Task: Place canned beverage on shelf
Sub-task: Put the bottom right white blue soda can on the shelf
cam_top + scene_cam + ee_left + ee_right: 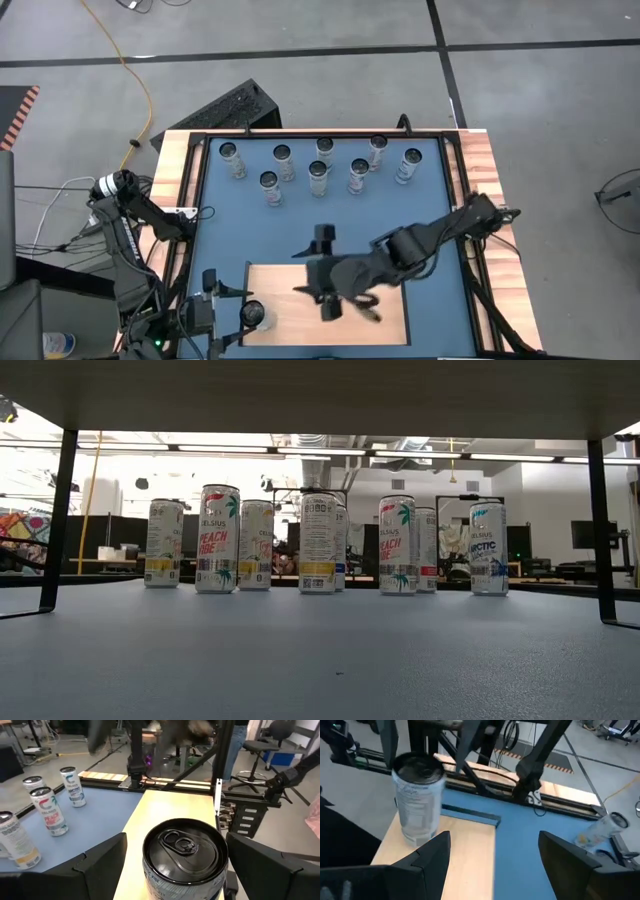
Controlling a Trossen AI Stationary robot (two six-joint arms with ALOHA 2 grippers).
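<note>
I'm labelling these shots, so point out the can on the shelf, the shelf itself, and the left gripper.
can (182, 851), left wrist view, its dark top.
shelf (285, 305), high view, bare wood.
left gripper (170, 865), left wrist view, between its fingertips.

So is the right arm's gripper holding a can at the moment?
No, the right gripper is open and empty in its wrist view, above the shelf, with the can standing apart ahead.

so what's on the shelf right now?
One can stands upright near the shelf edge, between the open left pincer fingers. The right arm covers part of the panel.
</note>
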